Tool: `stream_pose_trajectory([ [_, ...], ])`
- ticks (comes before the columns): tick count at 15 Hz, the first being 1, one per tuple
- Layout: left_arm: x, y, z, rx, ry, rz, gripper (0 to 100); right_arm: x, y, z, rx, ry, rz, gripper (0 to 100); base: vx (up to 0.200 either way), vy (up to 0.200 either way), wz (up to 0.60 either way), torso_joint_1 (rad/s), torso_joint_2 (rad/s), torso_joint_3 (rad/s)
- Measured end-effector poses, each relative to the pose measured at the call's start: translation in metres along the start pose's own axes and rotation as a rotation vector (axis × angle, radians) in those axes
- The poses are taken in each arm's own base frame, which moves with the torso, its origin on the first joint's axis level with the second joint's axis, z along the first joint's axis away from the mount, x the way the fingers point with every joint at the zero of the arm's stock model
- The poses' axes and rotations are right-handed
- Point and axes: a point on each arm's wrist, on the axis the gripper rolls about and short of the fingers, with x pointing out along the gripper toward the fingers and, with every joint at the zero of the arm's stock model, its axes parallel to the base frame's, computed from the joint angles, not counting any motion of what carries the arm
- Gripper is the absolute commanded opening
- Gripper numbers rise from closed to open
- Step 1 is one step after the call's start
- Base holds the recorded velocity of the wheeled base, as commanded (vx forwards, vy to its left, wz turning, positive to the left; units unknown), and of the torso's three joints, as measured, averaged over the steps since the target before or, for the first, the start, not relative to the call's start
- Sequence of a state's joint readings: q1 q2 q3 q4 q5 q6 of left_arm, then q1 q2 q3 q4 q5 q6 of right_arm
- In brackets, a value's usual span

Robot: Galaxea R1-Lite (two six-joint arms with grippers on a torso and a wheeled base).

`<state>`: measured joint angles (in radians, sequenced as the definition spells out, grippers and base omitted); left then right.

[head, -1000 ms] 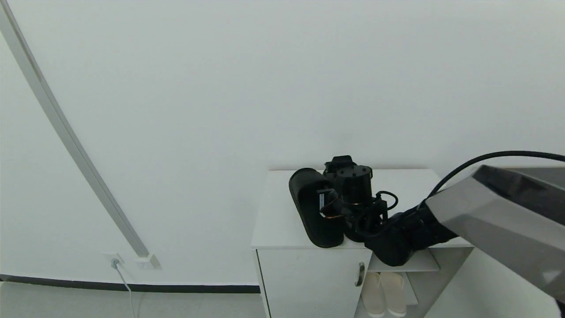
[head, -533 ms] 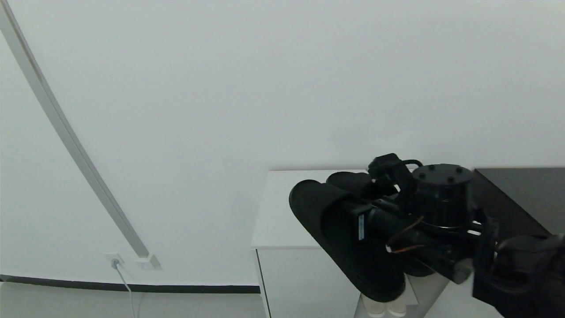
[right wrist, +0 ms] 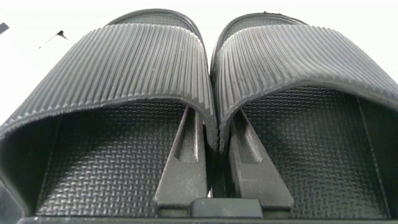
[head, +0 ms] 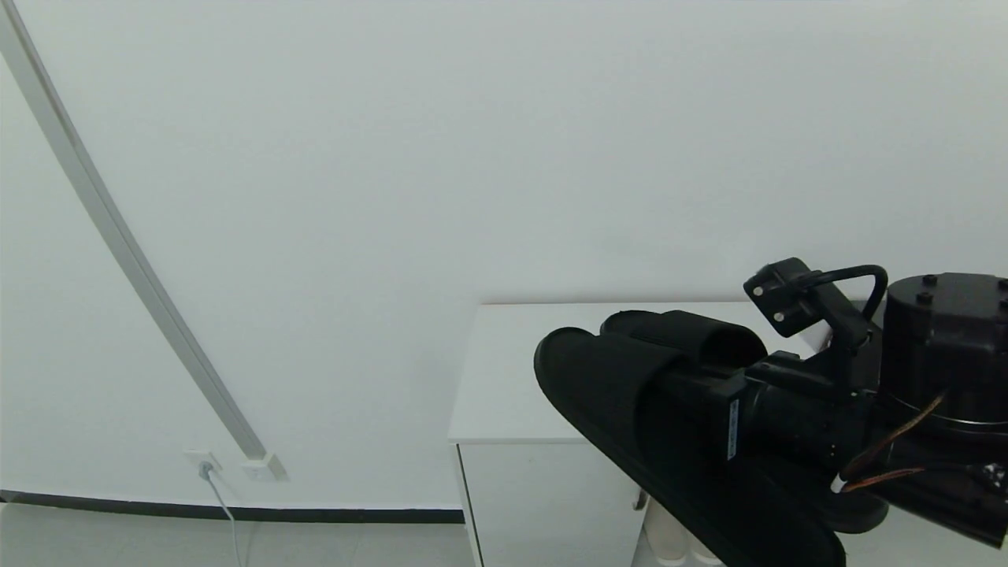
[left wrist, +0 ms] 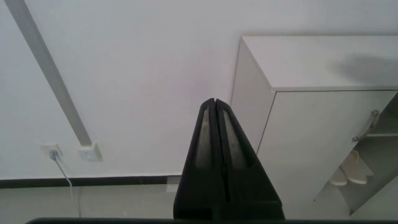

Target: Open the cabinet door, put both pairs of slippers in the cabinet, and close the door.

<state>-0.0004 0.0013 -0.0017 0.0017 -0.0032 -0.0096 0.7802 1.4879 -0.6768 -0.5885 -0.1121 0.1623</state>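
A pair of black slippers (head: pixel 622 378) hangs in the air in front of the white cabinet (head: pixel 504 370), toes pointing at the wall. My right gripper (right wrist: pixel 214 149) is shut on them, one finger inside each slipper (right wrist: pixel 124 68), pinching their touching inner sides. A pair of white slippers (left wrist: pixel 349 171) stands on a low shelf inside the cabinet's open right side. The cabinet's left door (left wrist: pixel 311 149) with its metal handle (left wrist: pixel 367 124) is closed. My left gripper (left wrist: pixel 214 106) is shut on nothing, held left of the cabinet and facing the wall.
The cabinet stands against a plain white wall. A slanted grey conduit (head: pixel 118 236) runs down to a wall socket with a cable (head: pixel 206 466) left of the cabinet. Bare floor (head: pixel 236 543) lies below it.
My right gripper has lifted the black slippers off the cabinet top and drawn them back toward me and to the right. The left door stays closed.
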Motion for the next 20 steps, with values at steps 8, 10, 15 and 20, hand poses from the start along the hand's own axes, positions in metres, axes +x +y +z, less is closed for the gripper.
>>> stream_pose_trajectory([
  [8,0.0000,0.0000,0.0000,0.000,0.000,0.000,0,-0.0019,0.0003,-0.0002,-0.006,0.001,-0.004,0,-0.200,0.000,0.00,0.000,0.00,0.005],
  [10,0.0000,0.0000,0.0000,0.000,0.000,0.000,0,-0.0019,0.0007,-0.0005,-0.007,0.001,-0.002,0,-0.200,0.000,0.00,0.000,0.00,0.002],
  [15,0.0000,0.0000,0.0001,-0.001,0.000,0.000,0,-0.0024,0.0013,-0.0020,-0.012,0.004,0.000,0,-0.040,0.000,0.00,0.000,0.00,0.000],
  [20,0.0000,0.0000,0.0000,-0.002,0.000,0.000,0,-0.0029,0.0018,-0.0050,-0.026,0.014,0.003,0,0.000,0.000,0.00,0.000,0.00,0.000],
])
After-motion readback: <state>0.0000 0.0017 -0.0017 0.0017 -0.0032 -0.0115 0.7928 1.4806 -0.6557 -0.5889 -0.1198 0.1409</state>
